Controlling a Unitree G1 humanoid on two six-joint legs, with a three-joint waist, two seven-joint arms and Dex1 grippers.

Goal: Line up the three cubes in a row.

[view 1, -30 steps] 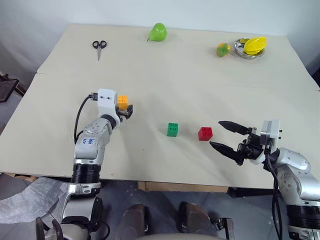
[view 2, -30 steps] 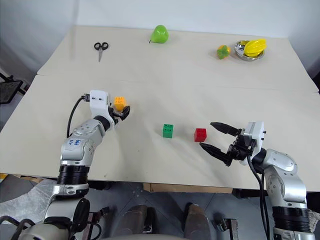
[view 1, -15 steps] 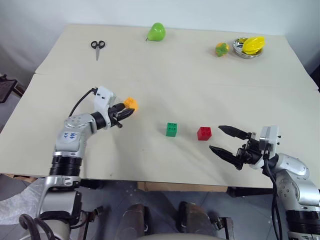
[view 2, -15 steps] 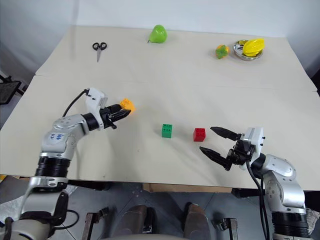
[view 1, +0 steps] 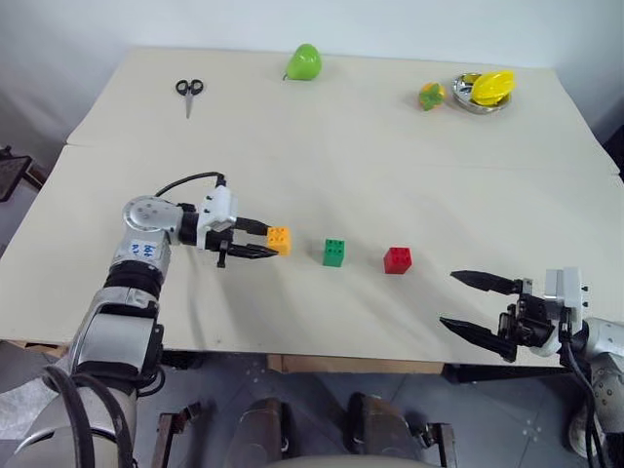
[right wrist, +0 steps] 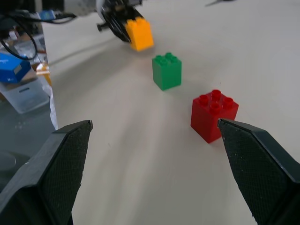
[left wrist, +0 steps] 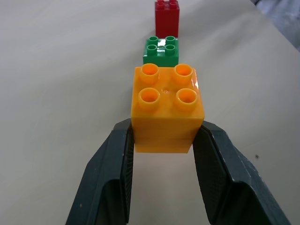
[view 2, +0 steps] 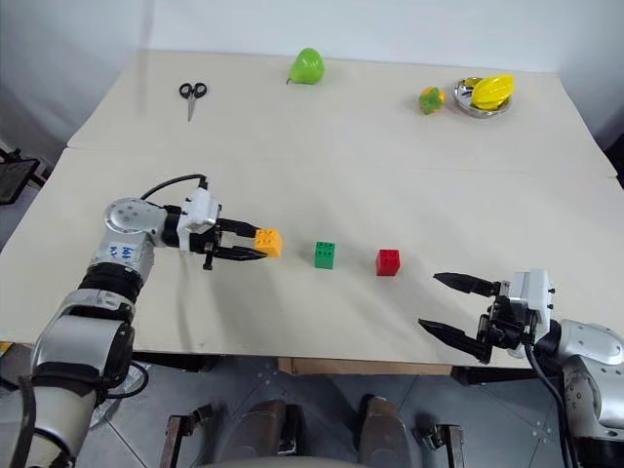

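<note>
my left gripper (view 1: 265, 240) clamps the orange cube (view 1: 279, 239), right gripper (view 1: 476, 305) apart; next i set it beside the green cube (view 1: 335, 252).

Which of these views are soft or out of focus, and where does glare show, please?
Left wrist view: the orange-yellow cube is sharp with a small sheen, the red cube behind slightly soft. Right wrist view: the far left gripper is blurred, the green cube fairly clear. Head views: even light, faint shadows, a bright glint on the metal bowl.
</note>
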